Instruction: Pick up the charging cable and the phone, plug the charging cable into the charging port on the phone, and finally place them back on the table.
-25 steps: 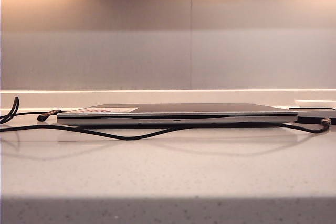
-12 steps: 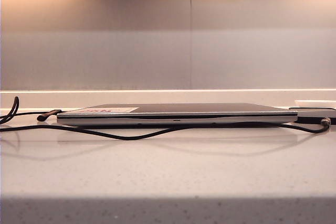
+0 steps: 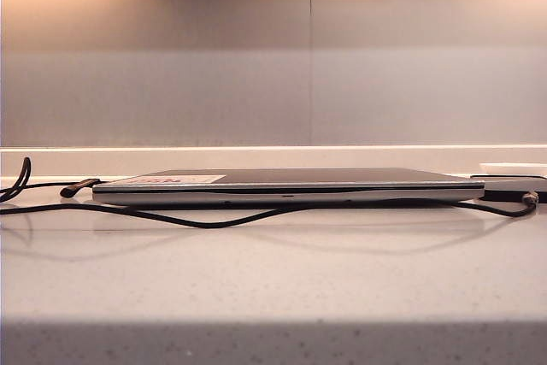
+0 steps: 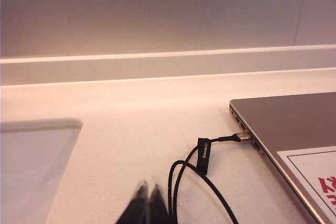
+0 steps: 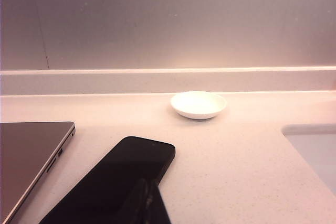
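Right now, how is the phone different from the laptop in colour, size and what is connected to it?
The phone is matte black; the laptop is silver. The phone is much smaller than the wide, closed laptop. The charging cable has one end plugged into the laptop's side, while no cable is seen in the phone. Both lie flat on the table, and neither shut gripper, left or right, holds either one.

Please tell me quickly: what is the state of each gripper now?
Left gripper: shut, holding nothing, above the table beside the charging cable.
Right gripper: shut, empty, over the phone.
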